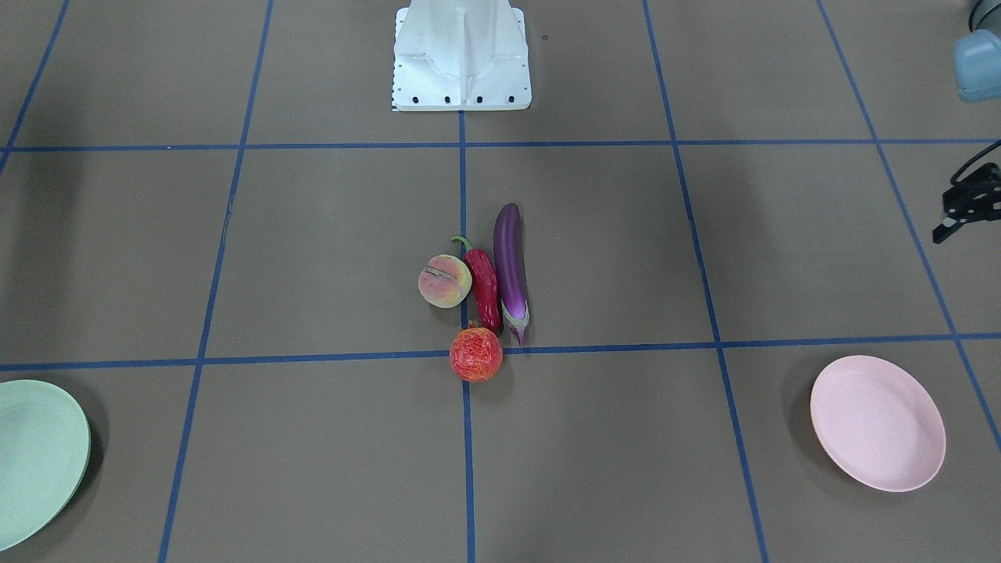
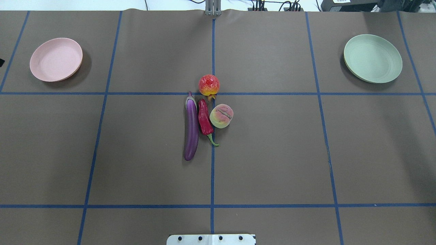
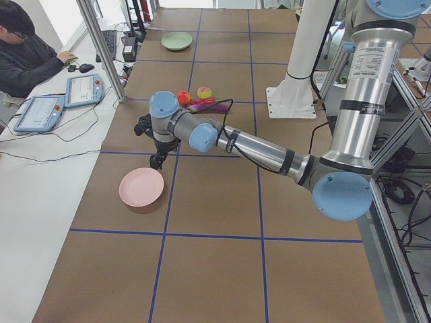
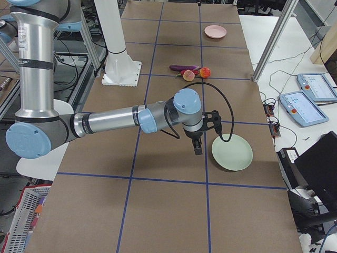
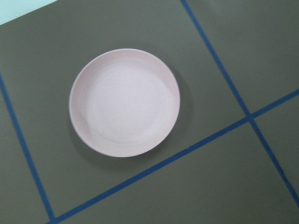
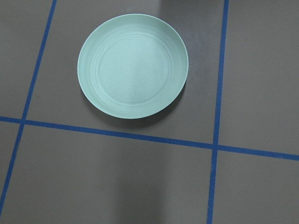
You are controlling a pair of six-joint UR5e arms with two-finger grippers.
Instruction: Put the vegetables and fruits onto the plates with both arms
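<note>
The purple eggplant [image 2: 191, 127], red chili [image 2: 204, 119], peach [image 2: 221, 116] and pomegranate [image 2: 208, 84] lie close together at the table's middle. The pink plate [image 2: 56, 59] is at the far left, bare in the left wrist view [image 5: 124, 102]. The mint green plate [image 2: 372, 58] is at the far right, bare in the right wrist view [image 6: 132, 65]. My left gripper [image 1: 958, 215] hangs above the table beside the pink plate [image 3: 141, 187]. My right gripper [image 4: 198, 147] hangs beside the green plate [image 4: 232, 152]. I cannot tell whether either is open or shut.
The white base block [image 1: 461, 62] stands at the robot's edge of the table. Blue tape lines grid the brown table. An operator [image 3: 27, 54] sits at a side bench with teach pendants [image 3: 82, 89].
</note>
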